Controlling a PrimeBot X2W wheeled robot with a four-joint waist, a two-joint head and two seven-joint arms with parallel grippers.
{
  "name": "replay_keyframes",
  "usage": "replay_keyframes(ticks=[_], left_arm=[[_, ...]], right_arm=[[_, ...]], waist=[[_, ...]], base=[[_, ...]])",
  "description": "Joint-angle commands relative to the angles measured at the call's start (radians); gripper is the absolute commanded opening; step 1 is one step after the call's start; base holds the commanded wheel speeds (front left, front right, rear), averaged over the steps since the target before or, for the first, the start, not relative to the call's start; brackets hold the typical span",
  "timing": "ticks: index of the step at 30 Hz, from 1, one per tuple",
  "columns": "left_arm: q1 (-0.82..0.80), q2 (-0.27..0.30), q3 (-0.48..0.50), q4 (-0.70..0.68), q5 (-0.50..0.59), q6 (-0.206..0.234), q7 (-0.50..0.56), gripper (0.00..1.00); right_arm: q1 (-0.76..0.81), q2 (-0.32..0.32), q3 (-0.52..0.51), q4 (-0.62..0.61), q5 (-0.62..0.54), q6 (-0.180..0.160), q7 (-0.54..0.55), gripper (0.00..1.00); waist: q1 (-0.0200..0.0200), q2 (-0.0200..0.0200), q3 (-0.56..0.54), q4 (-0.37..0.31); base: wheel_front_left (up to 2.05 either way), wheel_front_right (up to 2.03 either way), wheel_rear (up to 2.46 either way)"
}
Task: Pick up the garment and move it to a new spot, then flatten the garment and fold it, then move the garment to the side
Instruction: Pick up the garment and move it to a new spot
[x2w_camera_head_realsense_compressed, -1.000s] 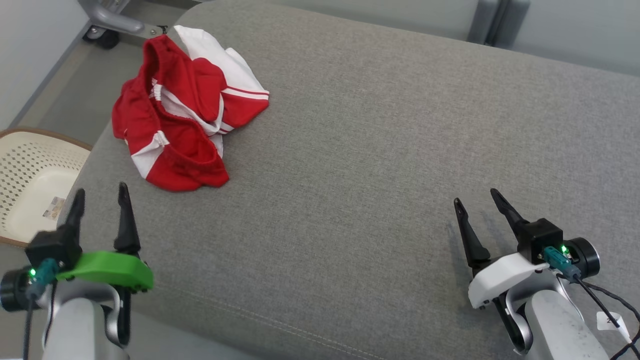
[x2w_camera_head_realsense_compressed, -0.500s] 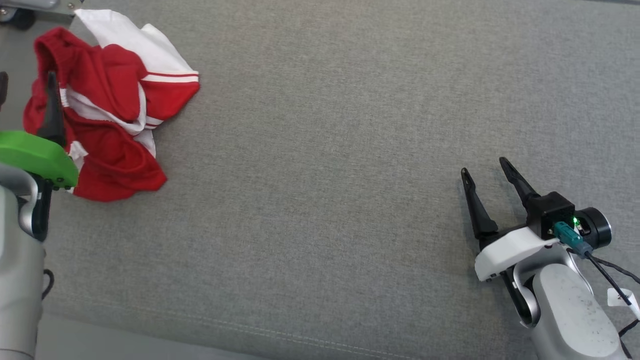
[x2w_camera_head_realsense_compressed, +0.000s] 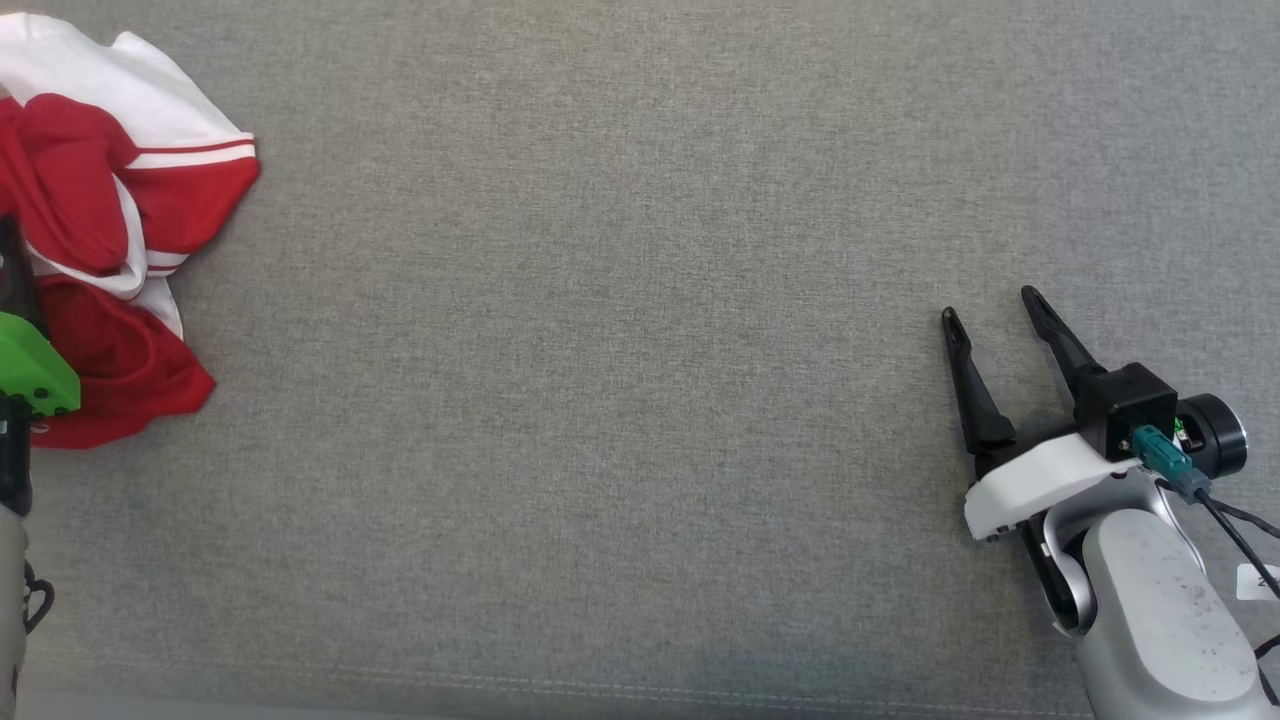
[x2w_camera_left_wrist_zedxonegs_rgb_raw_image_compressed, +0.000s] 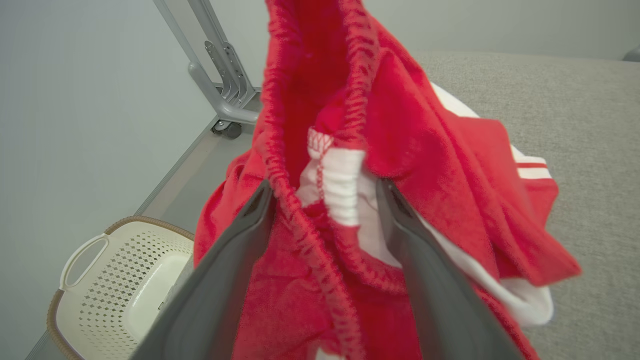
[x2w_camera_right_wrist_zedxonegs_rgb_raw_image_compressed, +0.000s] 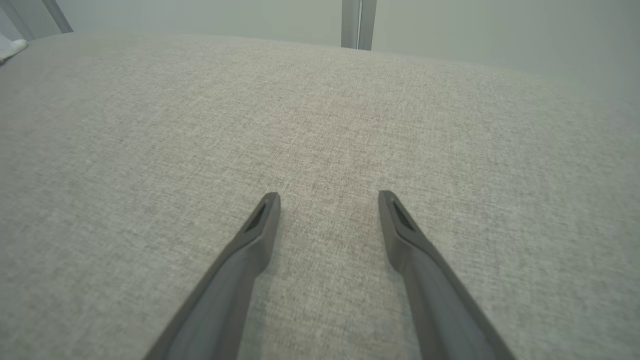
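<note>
The garment (x2w_camera_head_realsense_compressed: 150, 190), red shorts with white panels and stripes, lies crumpled at the far left of the head view on the grey cushion (x2w_camera_head_realsense_compressed: 600, 350). In the left wrist view my left gripper (x2w_camera_left_wrist_zedxonegs_rgb_raw_image_compressed: 325, 190) is open and down in the garment (x2w_camera_left_wrist_zedxonegs_rgb_raw_image_compressed: 425, 150), with the red elastic waistband and a white panel between its two fingers. Its green cover (x2w_camera_head_realsense_compressed: 30, 365) shows at the left edge of the head view, over the cloth. My right gripper (x2w_camera_head_realsense_compressed: 990, 307) is open at the lower right, far from the garment, over bare cushion (x2w_camera_right_wrist_zedxonegs_rgb_raw_image_compressed: 325, 125) with nothing between its fingers.
A cream perforated basket (x2w_camera_left_wrist_zedxonegs_rgb_raw_image_compressed: 100, 280) stands on the floor beside the cushion's left end. A grey metal frame on a caster (x2w_camera_left_wrist_zedxonegs_rgb_raw_image_compressed: 220, 100) stands behind it by the wall. The cushion's front seam (x2w_camera_head_realsense_compressed: 600, 685) runs along the bottom of the head view.
The head camera has swung right and down, so the garment now sits at the picture's left edge. My left gripper has reached forward from the cushion's front edge onto the garment. The right gripper has moved over the cushion and come lower.
</note>
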Motion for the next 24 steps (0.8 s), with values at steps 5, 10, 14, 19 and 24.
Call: replay_keyframes(ticks=[5,10,14,19,24], left_arm=[[-0.029,-0.004,0.008,0.032,0.001,0.029,-0.025,0.00],[-0.054,0.011,-0.020,-0.022,0.054,0.036,-0.034,0.00],[-0.055,0.011,-0.023,-0.129,0.092,0.037,-0.034,0.00],[-0.074,-0.023,-0.047,-0.275,0.133,0.009,-0.034,0.00],[-0.074,-0.099,-0.109,-0.429,0.159,-0.019,-0.033,0.00]], right_arm=[[-0.008,-0.001,-0.004,-0.001,-0.006,-0.001,-0.003,1.00],[0.007,0.011,-0.004,0.007,0.003,-0.001,-0.003,1.00],[0.022,0.027,-0.002,0.017,0.013,-0.001,-0.003,1.00],[0.038,0.049,-0.003,0.027,0.024,-0.001,-0.003,1.00],[0.055,0.066,0.000,0.032,0.036,-0.001,-0.003,1.00]], waist=[[0.0000,0.0000,-0.004,-0.006],[0.0000,0.0000,-0.038,0.005],[0.0000,0.0000,-0.073,0.011],[0.0000,0.0000,-0.120,0.009],[0.0000,0.0000,-0.162,-0.019]], base=[[0.00,0.00,0.00],[0.00,0.00,0.00],[0.00,0.00,0.00],[0.00,0.00,0.00],[0.00,0.00,0.00]])
